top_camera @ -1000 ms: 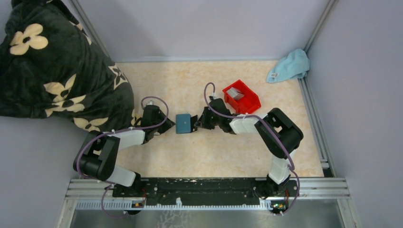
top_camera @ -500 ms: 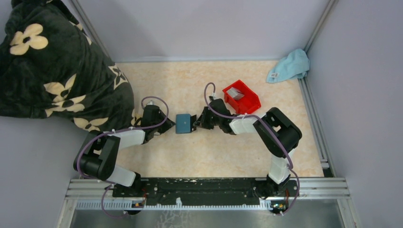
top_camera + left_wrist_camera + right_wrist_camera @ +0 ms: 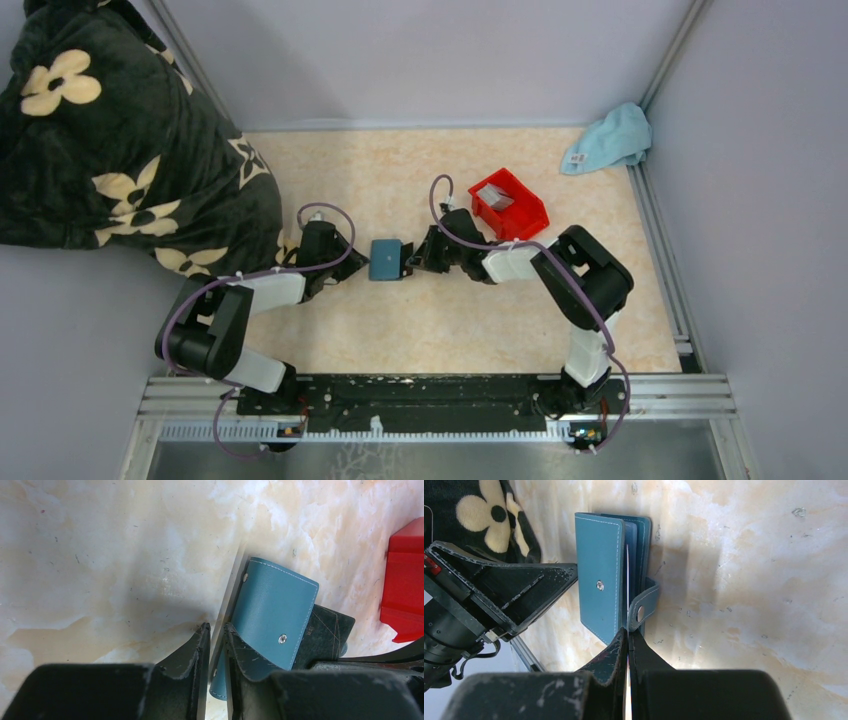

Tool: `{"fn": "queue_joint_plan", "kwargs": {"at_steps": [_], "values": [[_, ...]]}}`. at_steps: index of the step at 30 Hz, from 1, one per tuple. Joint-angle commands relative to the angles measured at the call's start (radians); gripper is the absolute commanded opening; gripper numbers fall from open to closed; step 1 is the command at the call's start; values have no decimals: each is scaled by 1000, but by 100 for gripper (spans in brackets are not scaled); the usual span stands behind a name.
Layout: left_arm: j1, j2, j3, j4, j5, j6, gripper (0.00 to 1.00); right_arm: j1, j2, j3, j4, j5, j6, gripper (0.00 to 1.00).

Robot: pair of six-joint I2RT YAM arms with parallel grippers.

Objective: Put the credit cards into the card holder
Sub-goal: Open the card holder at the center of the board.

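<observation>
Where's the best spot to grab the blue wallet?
Pinch the card holder by its outer cover's edge, coming from the robot's left; the pockets and dangling strap face the other way, so that side should probably stay free.

Teal card holder [image 3: 386, 260], red bin [image 3: 527, 216]

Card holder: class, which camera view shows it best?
Right wrist: the card holder shows its cover, inner leaves and snap strap. Left wrist shows its cover, partly behind the left gripper; the top view shows only a small teal block.
</observation>
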Motion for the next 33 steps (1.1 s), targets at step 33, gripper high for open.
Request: {"fn": "queue_joint_plan", "kwargs": {"at_steps": [33], "values": [[-20,76,-6,-168,-7,20,23,-13,-19,-3,-23,26,-47,0]]}}
